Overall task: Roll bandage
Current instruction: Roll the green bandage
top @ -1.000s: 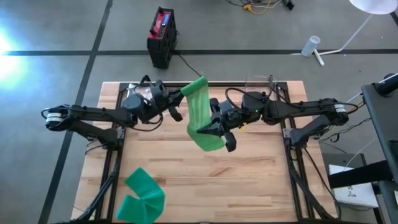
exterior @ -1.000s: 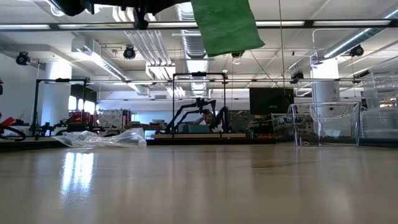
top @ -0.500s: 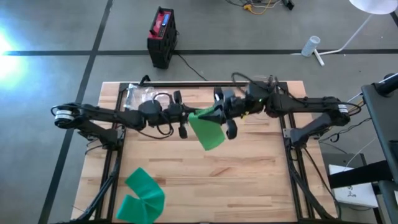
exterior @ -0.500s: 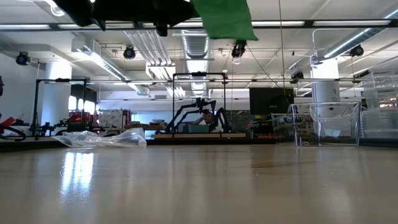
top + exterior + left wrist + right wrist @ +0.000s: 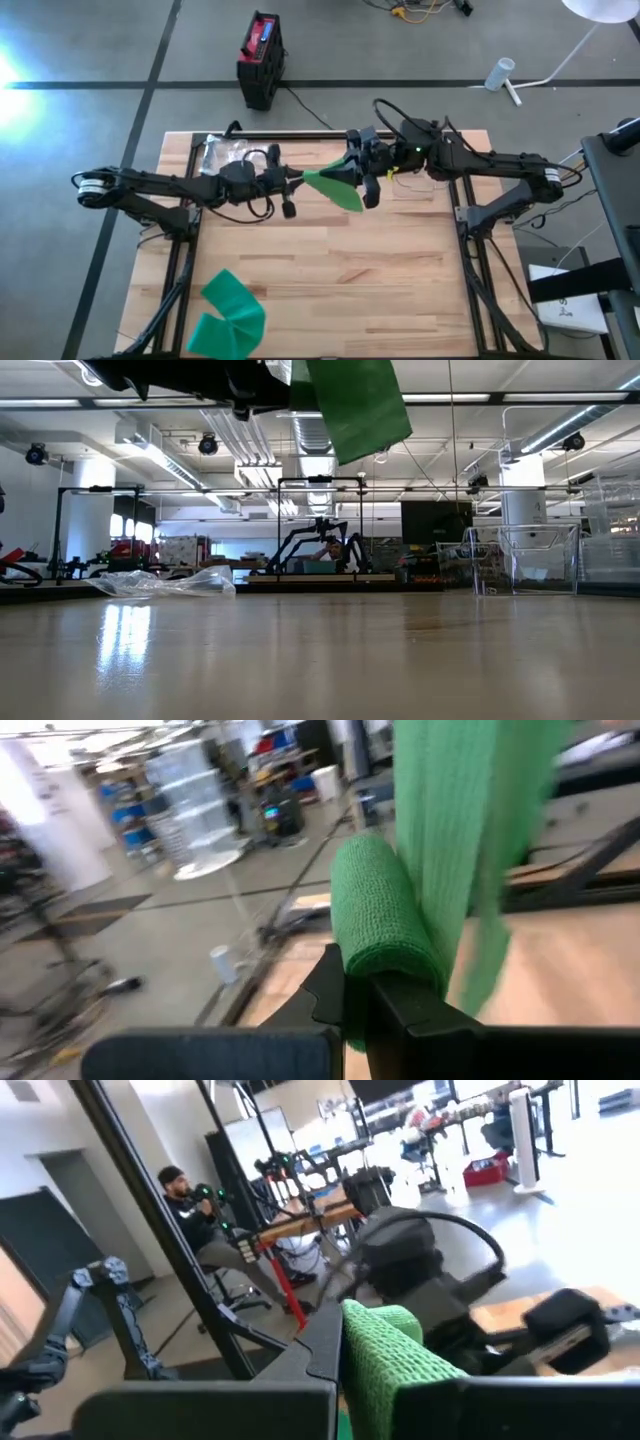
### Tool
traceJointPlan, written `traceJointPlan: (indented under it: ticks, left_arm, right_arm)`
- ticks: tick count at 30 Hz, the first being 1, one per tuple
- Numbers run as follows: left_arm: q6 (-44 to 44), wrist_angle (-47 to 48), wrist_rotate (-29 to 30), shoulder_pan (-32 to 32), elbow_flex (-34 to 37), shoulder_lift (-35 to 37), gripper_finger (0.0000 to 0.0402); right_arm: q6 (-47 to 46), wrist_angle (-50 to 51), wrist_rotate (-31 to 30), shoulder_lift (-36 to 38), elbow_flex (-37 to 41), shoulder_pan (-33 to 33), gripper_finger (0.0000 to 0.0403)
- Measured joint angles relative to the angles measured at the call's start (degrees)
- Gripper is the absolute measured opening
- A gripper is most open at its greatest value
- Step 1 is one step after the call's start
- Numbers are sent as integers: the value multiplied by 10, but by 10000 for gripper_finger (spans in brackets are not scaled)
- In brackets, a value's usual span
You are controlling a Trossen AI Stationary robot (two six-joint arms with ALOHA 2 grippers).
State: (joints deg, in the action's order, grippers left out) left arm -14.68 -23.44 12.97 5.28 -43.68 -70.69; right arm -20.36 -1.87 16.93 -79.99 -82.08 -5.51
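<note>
A green bandage (image 5: 336, 187) is held in the air above the table's far middle, between my two grippers. My left gripper (image 5: 298, 180) reaches in from the left and is shut on the bandage's rolled end (image 5: 380, 915). My right gripper (image 5: 354, 181) reaches in from the right and is shut on the flat strip. In the low view the strip (image 5: 352, 405) hangs down from the picture's top, well clear of the table. A second green bandage (image 5: 228, 312) lies crumpled flat on the table's near left corner. My left gripper pinches the bandage's rolled end (image 5: 388, 952) between its two fingers, coming level from the table's left. The unrolled strip (image 5: 462, 840) leads away from the roll, and the whole is lifted clear. My right gripper pinches the green strip (image 5: 384, 1352) between its two fingers, coming level from the table's right. One layer or several, I cannot tell. The bandage is clear of the table, with loose strip hanging below.
A crumpled clear plastic bag (image 5: 224, 151) lies at the table's far left, and a clear plastic box (image 5: 523, 558) stands at the far right. A black and red case (image 5: 261, 59) sits on the floor beyond the table. A person (image 5: 188, 1205) sits in the room behind.
My right gripper has gone toward the table's far edge with the bandage, and my left toward the near edge. My left gripper has also gone toward the right and a little down, and its wrist has rolled. The green strip, long between them before, now shows shorter and gathered close between the two grippers.
</note>
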Motion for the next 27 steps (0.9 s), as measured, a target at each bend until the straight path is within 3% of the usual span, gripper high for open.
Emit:
traceJointPlan:
  ticks: [10, 13, 19, 27]
  left_arm:
    - [-14, -15, -13, 33, 0, 49, 3]
    - [-19, -3, -48, 32, 0, 50, 3]
    - [-25, -5, -52, 32, 0, 43, 3]
    - [-35, 35, -134, 23, 0, 9, 3]
  right_arm:
    - [6, -15, 0, 9, -2, 40, 2]
    - [10, -16, -4, 9, -4, 40, 2]
    - [18, -17, -4, 11, -10, 40, 2]
    - [2, -16, -34, 10, -10, -7, 2]
